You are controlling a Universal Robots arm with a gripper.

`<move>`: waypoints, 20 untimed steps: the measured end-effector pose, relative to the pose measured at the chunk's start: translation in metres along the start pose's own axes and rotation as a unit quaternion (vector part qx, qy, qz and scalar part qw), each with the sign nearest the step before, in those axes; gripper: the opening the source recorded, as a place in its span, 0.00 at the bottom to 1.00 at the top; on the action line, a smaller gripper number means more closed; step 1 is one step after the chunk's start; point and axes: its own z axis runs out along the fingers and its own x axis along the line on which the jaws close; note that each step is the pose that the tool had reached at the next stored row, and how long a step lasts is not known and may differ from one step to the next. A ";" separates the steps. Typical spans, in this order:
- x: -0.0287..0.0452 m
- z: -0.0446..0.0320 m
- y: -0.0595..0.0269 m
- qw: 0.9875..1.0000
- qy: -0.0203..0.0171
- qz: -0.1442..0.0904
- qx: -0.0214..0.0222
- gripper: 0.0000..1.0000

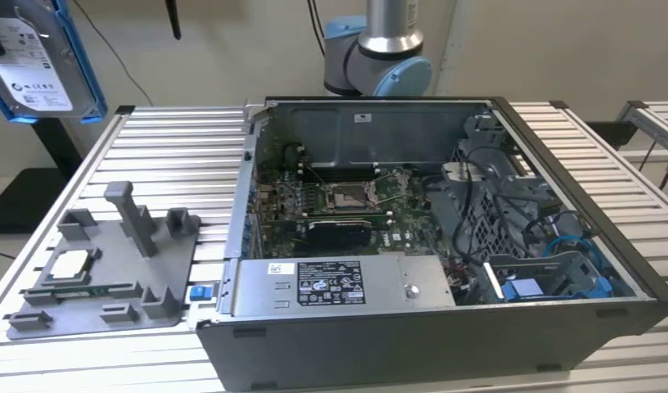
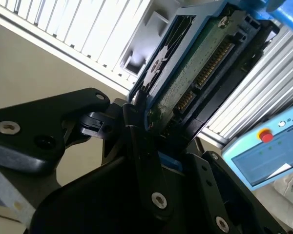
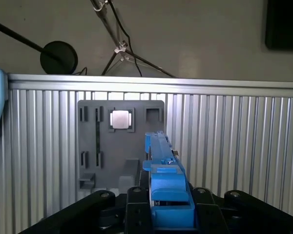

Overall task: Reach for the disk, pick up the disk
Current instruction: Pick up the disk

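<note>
first wrist view: end effector (image 3: 170,197) grips the disk (image 3: 158,146); the grey tray (image 3: 136,141) holds a silver chip (image 3: 120,119).

In the exterior view the disk (image 1: 39,61), at ten o'clock from the computer case (image 1: 422,246), is cut off by the picture's edge. So is the arm (image 1: 383,49) at twelve o'clock. In both wrist views the gripper (image 2: 161,124), clamped on the disk, covers its near end, and the label side is turned out of sight. The grey holder tray (image 3: 95,146) is partly hidden behind the disk.

The disk (image 1: 39,61) seemingly hangs above the fixture (image 1: 164,274), case (image 1: 422,348) alongside.
</note>
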 end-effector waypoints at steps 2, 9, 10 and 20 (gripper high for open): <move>0.0000 0.0000 -0.0023 1.000 0.000 0.000 0.000 0.00; 0.0001 0.0000 -0.0103 1.000 0.000 0.000 0.000 0.00; 0.0001 0.0000 -0.0114 1.000 0.000 0.000 0.000 0.00; 0.0002 -0.0002 -0.0216 1.000 0.000 0.000 0.000 0.00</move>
